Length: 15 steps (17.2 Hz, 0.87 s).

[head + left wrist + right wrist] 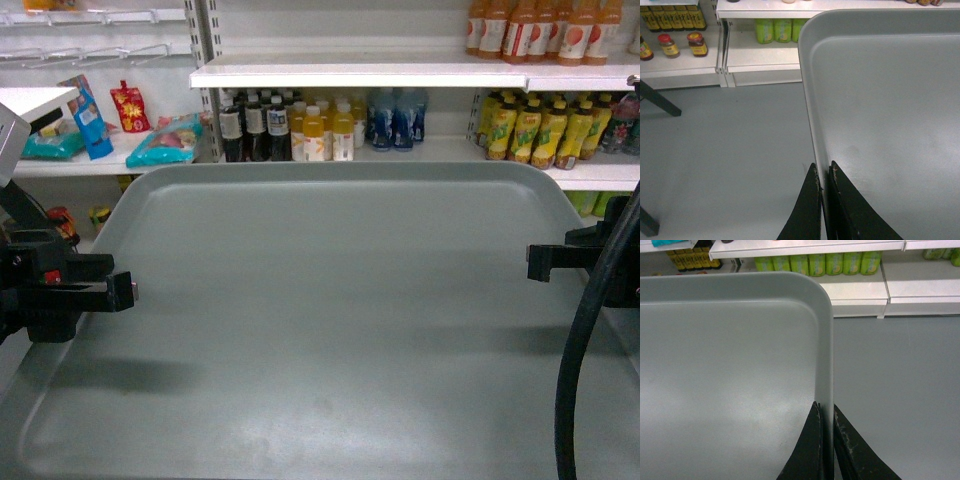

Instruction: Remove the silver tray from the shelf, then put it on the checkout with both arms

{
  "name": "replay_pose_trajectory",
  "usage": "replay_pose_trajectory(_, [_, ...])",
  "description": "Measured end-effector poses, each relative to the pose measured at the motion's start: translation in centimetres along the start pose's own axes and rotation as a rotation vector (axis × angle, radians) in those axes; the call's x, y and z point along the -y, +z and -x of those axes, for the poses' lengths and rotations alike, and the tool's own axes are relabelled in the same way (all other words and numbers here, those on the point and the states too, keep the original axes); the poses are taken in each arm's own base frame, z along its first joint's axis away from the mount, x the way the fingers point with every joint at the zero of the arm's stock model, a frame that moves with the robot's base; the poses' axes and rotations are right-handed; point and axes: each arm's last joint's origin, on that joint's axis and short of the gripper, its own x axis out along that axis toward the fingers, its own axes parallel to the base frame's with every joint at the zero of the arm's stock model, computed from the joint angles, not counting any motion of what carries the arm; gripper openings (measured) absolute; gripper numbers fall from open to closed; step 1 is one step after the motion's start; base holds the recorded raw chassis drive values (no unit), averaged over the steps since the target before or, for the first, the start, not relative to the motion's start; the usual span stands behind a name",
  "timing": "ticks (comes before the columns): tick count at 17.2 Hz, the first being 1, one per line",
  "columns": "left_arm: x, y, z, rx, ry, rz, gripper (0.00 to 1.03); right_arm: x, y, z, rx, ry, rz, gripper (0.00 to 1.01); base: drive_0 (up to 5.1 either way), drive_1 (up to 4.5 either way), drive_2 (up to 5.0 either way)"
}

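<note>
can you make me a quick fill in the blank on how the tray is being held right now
1. The left gripper is shut on the tray's ______ rim.
2. In both wrist views, below the tray lies the grey ______.
3. The number of grippers holding the tray, counting the right gripper, is ______.
4. The inside of the tray is ______.

Missing words: left; floor; two; empty

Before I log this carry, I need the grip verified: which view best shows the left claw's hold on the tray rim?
The left wrist view: the left claw pinches the silver tray rim. The head view shows it side-on. The right wrist view shows only the right claw.
</note>
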Motion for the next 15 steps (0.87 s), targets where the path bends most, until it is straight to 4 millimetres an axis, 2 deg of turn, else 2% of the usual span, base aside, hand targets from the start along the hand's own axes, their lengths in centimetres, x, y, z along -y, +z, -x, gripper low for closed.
replay_pose_trajectory(15, [0.0,-0.06,0.0,-0.006,-0.001,-0.001,0.03,0.01,-0.05,0.0,-0.004,0.0,0.0,0.03,0.0,-4.24,4.2])
